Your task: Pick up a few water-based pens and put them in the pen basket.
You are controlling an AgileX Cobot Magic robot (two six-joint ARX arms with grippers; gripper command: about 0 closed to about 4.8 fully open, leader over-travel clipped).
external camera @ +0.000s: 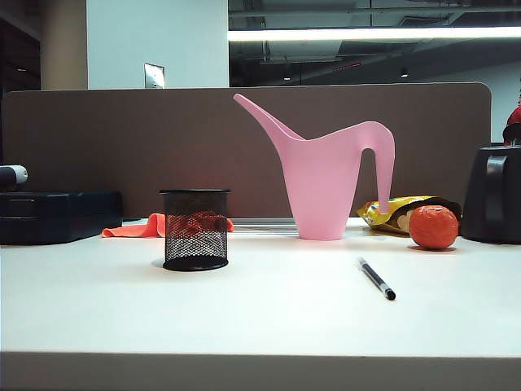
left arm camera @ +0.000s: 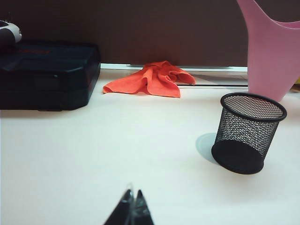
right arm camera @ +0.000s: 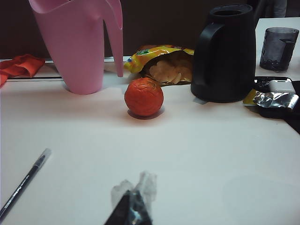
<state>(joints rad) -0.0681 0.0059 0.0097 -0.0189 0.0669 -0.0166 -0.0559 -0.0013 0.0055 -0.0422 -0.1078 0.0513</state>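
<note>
A brown partition is backing the white table point(external camera: 260, 326). Along it a pink watering can point(external camera: 321, 183), an orange ball point(external camera: 433, 226), a chip bag point(right arm camera: 161, 63), a black jug point(right arm camera: 225, 54), an orange cloth point(left arm camera: 154, 79) and a dark case point(left arm camera: 47, 75) are crowding the far edge. The pen point(external camera: 375, 278), slim, clear-barrelled and dark-cored, is lying flat on bare table near the ball. The black mesh pen basket point(external camera: 195, 229) is standing upright, well apart. My left gripper point(left arm camera: 132, 211) and right gripper point(right arm camera: 131, 208) are hovering low, fingers pressed together, holding nothing.
</note>
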